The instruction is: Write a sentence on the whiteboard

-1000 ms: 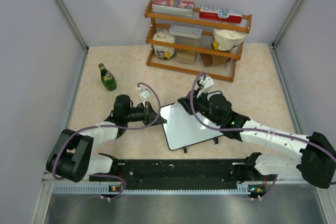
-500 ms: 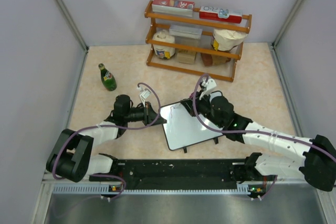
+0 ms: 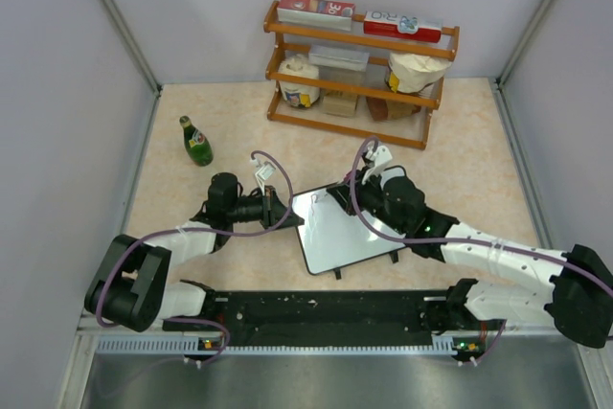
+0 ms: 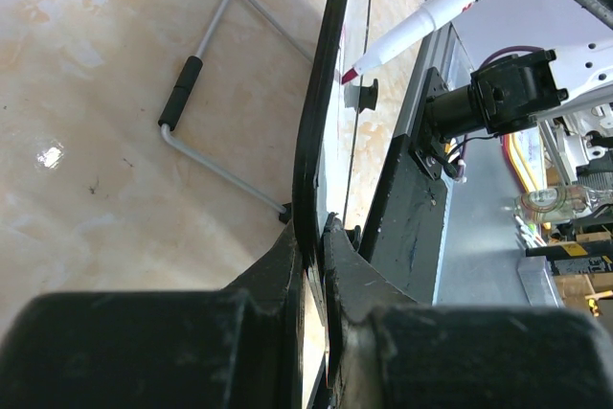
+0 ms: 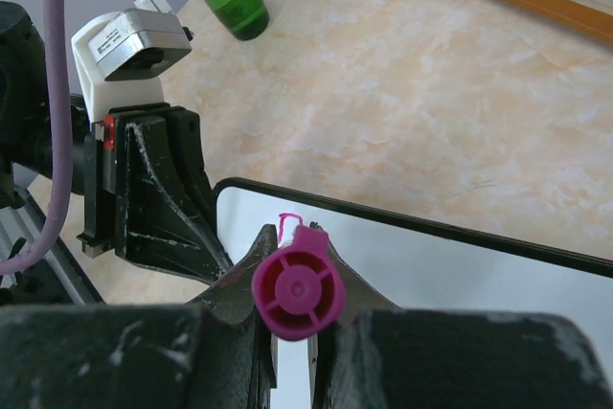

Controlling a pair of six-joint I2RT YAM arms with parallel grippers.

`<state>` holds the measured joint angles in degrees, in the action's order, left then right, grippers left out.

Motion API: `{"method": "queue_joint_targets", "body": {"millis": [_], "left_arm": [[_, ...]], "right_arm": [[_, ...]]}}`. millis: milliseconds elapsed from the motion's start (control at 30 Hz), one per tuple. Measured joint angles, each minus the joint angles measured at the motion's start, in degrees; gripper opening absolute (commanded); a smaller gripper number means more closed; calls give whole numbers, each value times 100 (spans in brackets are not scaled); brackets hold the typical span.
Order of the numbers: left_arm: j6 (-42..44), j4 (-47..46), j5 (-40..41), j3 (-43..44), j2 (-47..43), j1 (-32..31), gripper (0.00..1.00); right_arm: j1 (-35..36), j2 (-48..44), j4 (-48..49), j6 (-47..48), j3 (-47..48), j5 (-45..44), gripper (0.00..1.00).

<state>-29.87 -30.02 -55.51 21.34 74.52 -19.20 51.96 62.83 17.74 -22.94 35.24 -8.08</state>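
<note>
Beige marbled tabletop holds the whiteboard (image 3: pixel 340 227) at its middle, between the 2 arms and turned askew. It is glossy white, with rounded corners and a thin black frame; a wire stand (image 4: pixel 206 93) shows behind it. The left gripper (image 3: pixel 284 210) pinches the frame's left edge. The right gripper (image 5: pixel 293 261) clamps a pink marker (image 5: pixel 297 291), its tip at the board's far left corner beside 1 short pink stroke (image 5: pixel 287 220).
</note>
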Motion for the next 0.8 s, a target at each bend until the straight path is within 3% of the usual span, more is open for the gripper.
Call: {"method": "queue_joint_targets", "body": {"millis": [433,800], "left_arm": [[2,-11,-15,0,2,2,0],[2,-35,-26,0,2,0,0]], "right_arm": [[-4,151,190,-267,0,212,0],[-264,-807,44,-422,-219,302,0]]}}
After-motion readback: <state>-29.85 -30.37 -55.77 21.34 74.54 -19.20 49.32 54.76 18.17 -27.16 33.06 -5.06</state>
